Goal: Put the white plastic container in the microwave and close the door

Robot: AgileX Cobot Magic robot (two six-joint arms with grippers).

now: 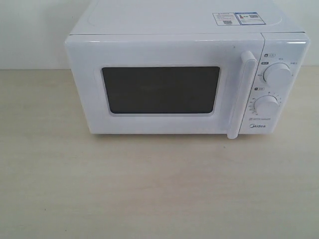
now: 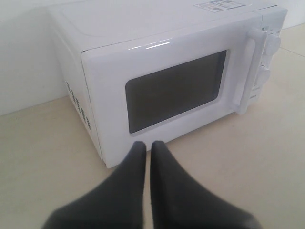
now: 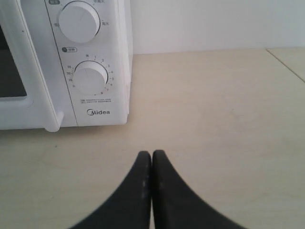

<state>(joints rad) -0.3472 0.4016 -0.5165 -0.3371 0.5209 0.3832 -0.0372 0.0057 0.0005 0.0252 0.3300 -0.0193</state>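
Observation:
The white Midea microwave [image 1: 187,74] stands at the back of the table, its door [image 1: 162,89] shut flat against the body, the dark window and long vertical handle [image 1: 241,94] facing me. The white plastic container is out of view in every frame. My left gripper [image 2: 148,144] hovers over the table in front of the microwave's [image 2: 157,71] left front corner, shut with nothing held. My right gripper [image 3: 151,153] hangs in front of the dial panel [image 3: 88,62], to its right, shut and empty. Neither gripper shows in the exterior view.
The light wooden table [image 1: 149,189] stretches in front of the microwave. A white wall [image 3: 214,24] stands behind. Two round dials [image 1: 277,75] sit right of the handle. A table seam [image 3: 286,62] runs at the far right in the right wrist view.

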